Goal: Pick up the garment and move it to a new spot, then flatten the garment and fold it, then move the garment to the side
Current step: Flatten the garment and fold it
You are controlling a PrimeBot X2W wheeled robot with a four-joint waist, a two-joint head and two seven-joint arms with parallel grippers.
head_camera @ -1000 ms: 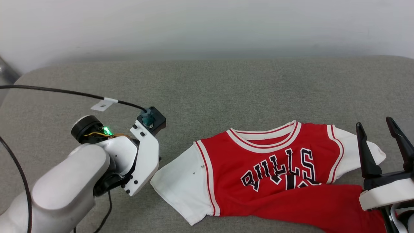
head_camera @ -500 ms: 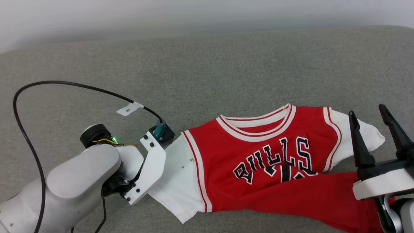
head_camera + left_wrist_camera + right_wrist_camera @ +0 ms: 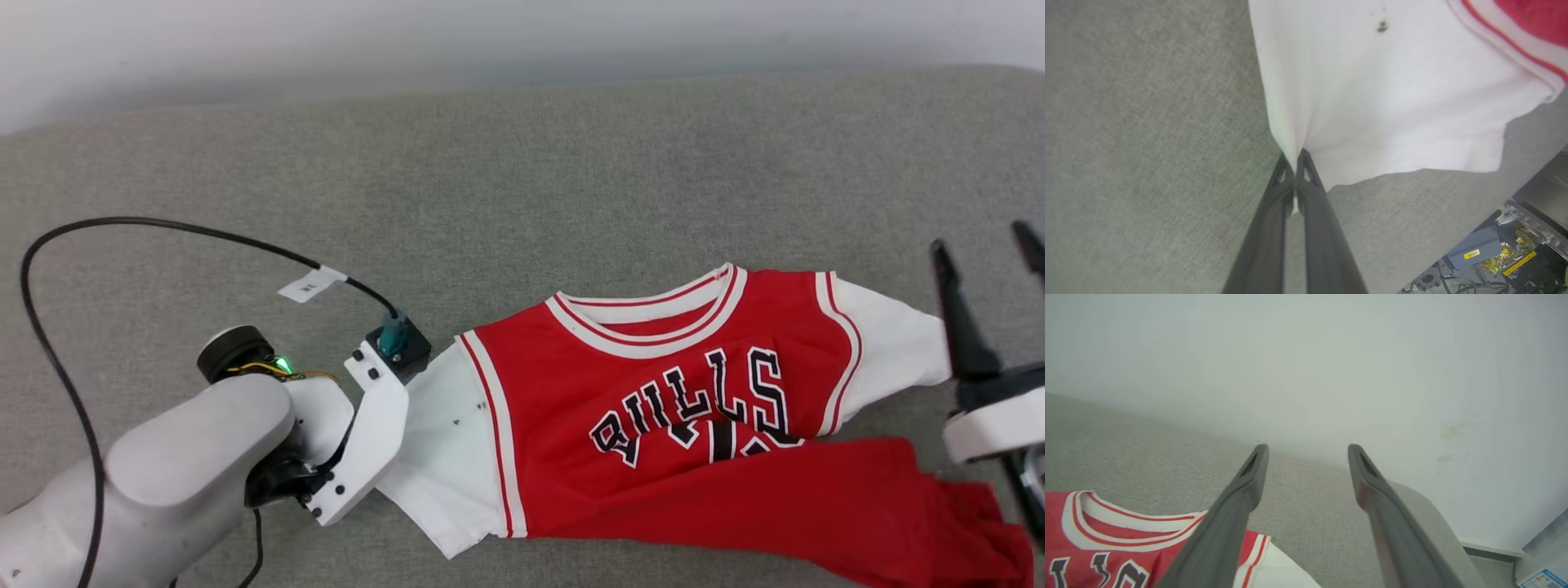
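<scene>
The garment [image 3: 653,384], red with white sleeves and black lettering, lies crumpled on the grey cushioned surface [image 3: 522,180]. Its lower red part bunches toward the right. My left wrist [image 3: 371,433] sits over the garment's left white sleeve [image 3: 445,457] and hides the fingers there. In the left wrist view my left gripper [image 3: 1295,157] is shut on the edge of the white sleeve [image 3: 1392,94], the cloth pinched between the fingertips. My right gripper [image 3: 982,241] stands open beside the right sleeve, holding nothing. In the right wrist view the right gripper [image 3: 1308,449] points open toward the wall, with the garment's collar [image 3: 1106,547] at the lower left.
A black cable [image 3: 163,229] with a white tag loops over the surface behind my left arm. A pale wall [image 3: 522,41] runs along the back. The surface's rounded right end [image 3: 1425,506] drops off toward the floor. Robot base parts [image 3: 1494,253] show past the near edge.
My left gripper reached the left sleeve and has shut on its edge. The right gripper has shifted right and away from the right sleeve. The head camera tilted early on.
</scene>
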